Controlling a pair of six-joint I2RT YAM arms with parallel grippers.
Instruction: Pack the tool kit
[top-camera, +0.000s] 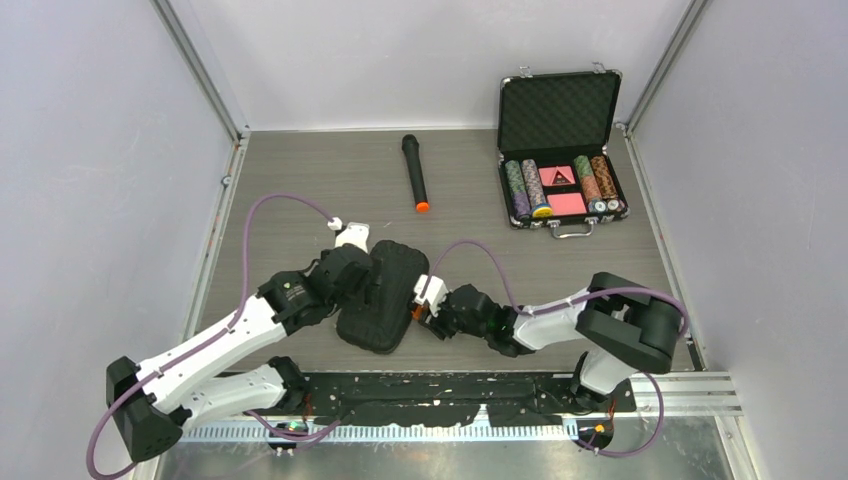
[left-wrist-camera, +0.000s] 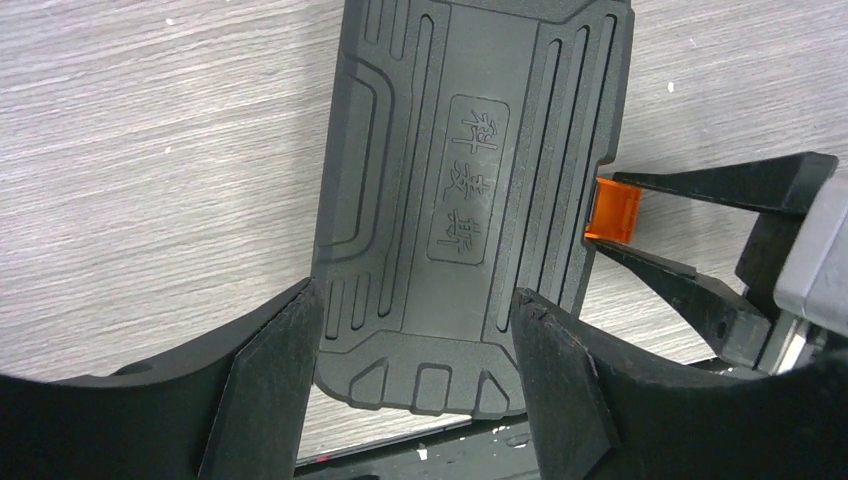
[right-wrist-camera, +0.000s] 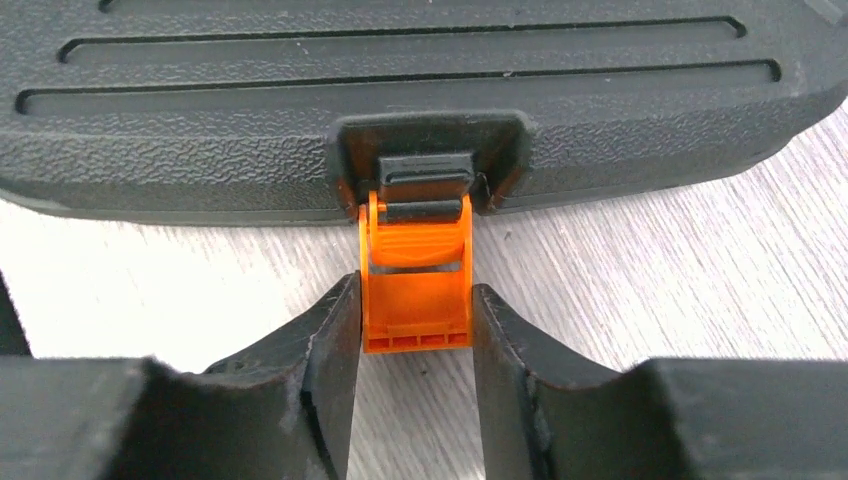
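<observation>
- The tool kit (top-camera: 385, 295) lies shut and flat on the tabletop (top-camera: 300, 170), just ahead of my arm bases and between my two hands, its length slanting away from me.
- My left hand (left-wrist-camera: 415, 295) hovers part open over the near end of the case without touching it, so it is not gripping the kit to steady it.
- My right hand (right-wrist-camera: 415, 290) is closed on the orange latch (right-wrist-camera: 415, 250), with its fingers (right-wrist-camera: 335, 340) pressed to the tab's two sides.
- The step in hand, as I judge it, is snapping that latch home. It sticks straight out from the case's side on its black hinge and is not yet folded over.
- To do it well, I should swing the tab about its hinge rather than pull outward. The pinch must be light enough to let it pivot, and my left hand should brace the case against sliding.
- Pinched by its smooth sides, the tab could slip free, so pressing flat on its face may serve better.
- The case is black textured plastic with rounded corners, long ribs and grooves, and a panel of embossed characters mid-lid. The latch is its only colour, and the inside is hidden.
- Farther off, well apart, lie a black microphone (top-camera: 414, 173) and an open chip case (top-camera: 560, 150).
</observation>
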